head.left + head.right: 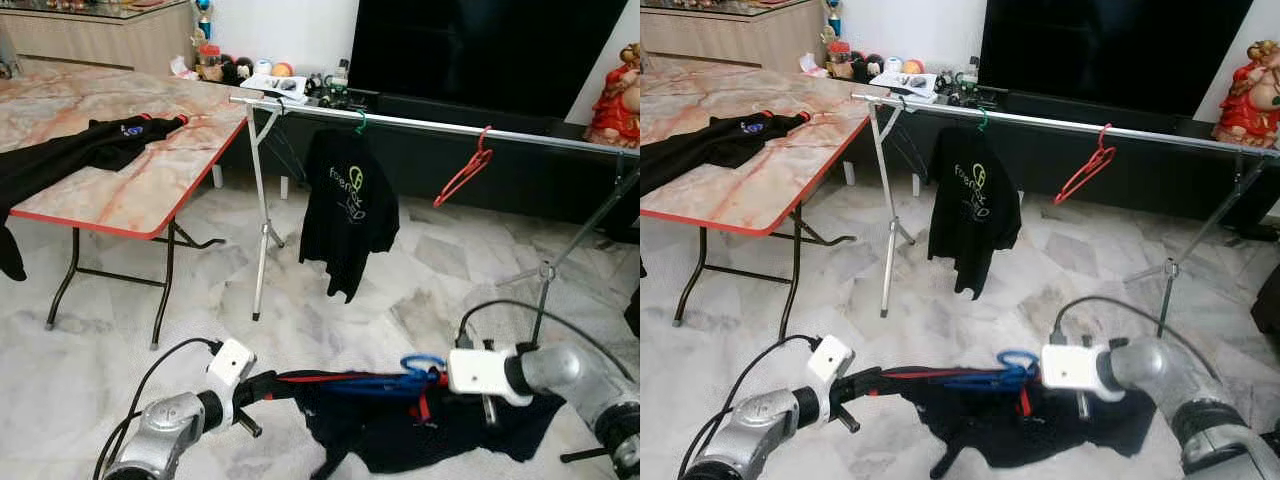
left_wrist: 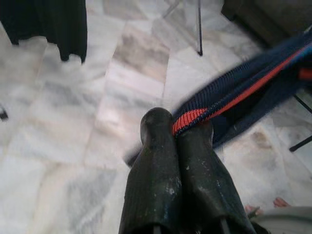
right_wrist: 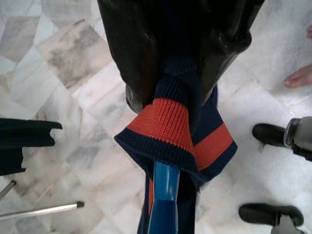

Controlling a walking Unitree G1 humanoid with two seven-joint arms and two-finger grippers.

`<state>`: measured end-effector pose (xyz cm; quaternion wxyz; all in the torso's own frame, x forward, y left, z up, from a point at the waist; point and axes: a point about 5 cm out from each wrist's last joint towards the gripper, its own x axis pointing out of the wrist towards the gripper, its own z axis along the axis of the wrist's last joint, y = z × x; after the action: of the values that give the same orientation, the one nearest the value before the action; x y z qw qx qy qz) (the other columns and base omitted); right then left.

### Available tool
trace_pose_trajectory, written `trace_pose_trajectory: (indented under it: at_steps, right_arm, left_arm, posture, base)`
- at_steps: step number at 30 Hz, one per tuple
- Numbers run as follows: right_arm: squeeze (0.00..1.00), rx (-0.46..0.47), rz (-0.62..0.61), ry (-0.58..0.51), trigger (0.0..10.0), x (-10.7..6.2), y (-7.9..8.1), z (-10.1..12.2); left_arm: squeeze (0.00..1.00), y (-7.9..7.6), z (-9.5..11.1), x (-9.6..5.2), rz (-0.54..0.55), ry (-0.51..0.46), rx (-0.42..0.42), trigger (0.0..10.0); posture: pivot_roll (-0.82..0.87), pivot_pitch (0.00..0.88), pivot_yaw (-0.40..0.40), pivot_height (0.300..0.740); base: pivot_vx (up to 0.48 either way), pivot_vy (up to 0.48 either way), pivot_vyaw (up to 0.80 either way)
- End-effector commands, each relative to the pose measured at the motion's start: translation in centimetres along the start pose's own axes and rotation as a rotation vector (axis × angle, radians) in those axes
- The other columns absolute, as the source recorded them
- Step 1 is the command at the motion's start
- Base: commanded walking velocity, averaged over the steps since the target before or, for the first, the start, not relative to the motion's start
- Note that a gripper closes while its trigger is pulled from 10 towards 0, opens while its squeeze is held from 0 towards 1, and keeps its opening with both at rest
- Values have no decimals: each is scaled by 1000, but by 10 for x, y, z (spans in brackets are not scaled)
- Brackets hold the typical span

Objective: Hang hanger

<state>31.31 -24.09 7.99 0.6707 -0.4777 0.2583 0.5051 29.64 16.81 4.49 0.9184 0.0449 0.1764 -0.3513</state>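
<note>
Left eye view, living room: a blue hanger (image 1: 420,366) threaded into a dark shirt (image 1: 420,425) with red-and-navy ribbed trim is held low over the marble floor (image 1: 400,280), well short of the clothes rail (image 1: 450,127) that runs across the room behind it. The right gripper (image 3: 183,92) is clamped on the shirt's ribbed collar (image 3: 168,126) where the blue hanger neck comes through, its fingers squeezed tight around the cloth. The left gripper (image 2: 178,129) pinches the other end of the red-striped trim (image 2: 195,119), its two black fingers pressed together on the fabric, so the garment is stretched between the two arms with its body sagging below.

On the rail, a black T-shirt (image 1: 348,210) with a pale green logo hangs from a green hanger (image 1: 361,122) near the rail's left end, and a bare red hanger (image 1: 464,170) hangs tilted further to the right. Left of the rail stands a folding table (image 1: 150,170) with a marble-pattern top and red edge, another dark garment (image 1: 80,155) spread on it. Behind the rail sit a dark television (image 1: 480,50) and a red figurine (image 1: 615,95).
</note>
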Motion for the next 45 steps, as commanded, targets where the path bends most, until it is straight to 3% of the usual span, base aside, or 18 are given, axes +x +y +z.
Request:
trace_pose_trajectory:
  at_steps: [1,11,14,19,20,23,24,25,26,27,28,29,31,32,33,40,45]
  right_arm:
    - [0,18,10,80,0,-1,9,-14]
    - [0,56,-126,99,0,37,24,-2]
    - [0,206,-210,-30,0,55,23,20]
    - [0,323,-258,-161,0,66,19,41]
    - [0,378,-281,-219,0,68,14,50]
    - [0,404,-278,-260,0,70,12,57]
    - [0,405,-280,-267,0,71,11,60]
    - [0,394,-286,-257,0,71,10,60]
    - [0,384,-297,-238,0,71,9,60]
    - [0,380,-309,-222,0,70,7,59]
    - [0,392,-338,-210,0,69,3,58]
    - [0,392,-338,-210,0,69,3,58]
    - [0,418,-378,-220,0,67,-3,60]
    - [0,418,-378,-220,0,67,-3,60]
    - [0,443,-386,-248,0,68,-5,65]
    - [0,477,-381,-323,0,70,-10,78]
    - [0,349,-262,-337,0,65,-5,75]
  left_arm:
    - [0,15,8,-13,39,-21,-5,0]
    - [0,3,49,-29,-135,-93,91,0]
    - [0,-13,66,-31,-231,-110,120,0]
    - [0,-27,73,-31,-310,-91,144,0]
    - [0,-36,75,-31,-366,-76,144,0]
    - [0,-47,77,-31,-431,-67,156,0]
    - [0,-56,79,-32,-475,-69,158,4588]
    - [0,-61,80,-33,-508,-72,148,7843]
    - [0,-66,82,-36,-538,-73,146,9255]
    - [118,-70,83,-38,-559,-70,149,10000]
    - [549,-75,84,-41,-579,-62,158,10000]
    - [549,-75,84,-41,-579,-62,158,10000]
    - [784,-81,84,-44,-612,-52,163,10000]
    - [784,-81,84,-44,-612,-52,163,10000]
    - [1000,-83,84,-46,-632,-37,168,10000]
    - [1000,-81,88,-50,-617,-13,194,10000]
    - [1000,-64,86,-54,-519,11,219,10000]
  posture:
    - [123,43,-76,740]
    - [146,48,-73,740]
    - [162,48,-67,740]
    - [166,47,-63,740]
    - [167,47,-61,740]
    - [168,47,-60,740]
    - [168,46,-59,740]
    - [168,46,-59,740]
    - [168,46,-59,740]
    - [170,46,-59,740]
    - [173,46,-60,740]
    - [173,46,-60,740]
    - [173,46,-60,740]
    - [173,46,-60,740]
    - [178,47,-63,740]
    - [181,45,-66,740]
    - [185,43,-69,740]
  base:
    - [0,0,0]
    - [0,0,0]
    - [0,0,0]
    - [0,0,0]
    - [0,0,0]
    - [0,0,0]
    - [0,0,0]
    - [0,0,0]
    - [0,0,0]
    - [0,0,0]
    - [0,0,0]
    - [0,0,0]
    - [0,0,0]
    - [0,0,0]
    - [0,0,0]
    - [0,0,0]
    - [0,0,0]
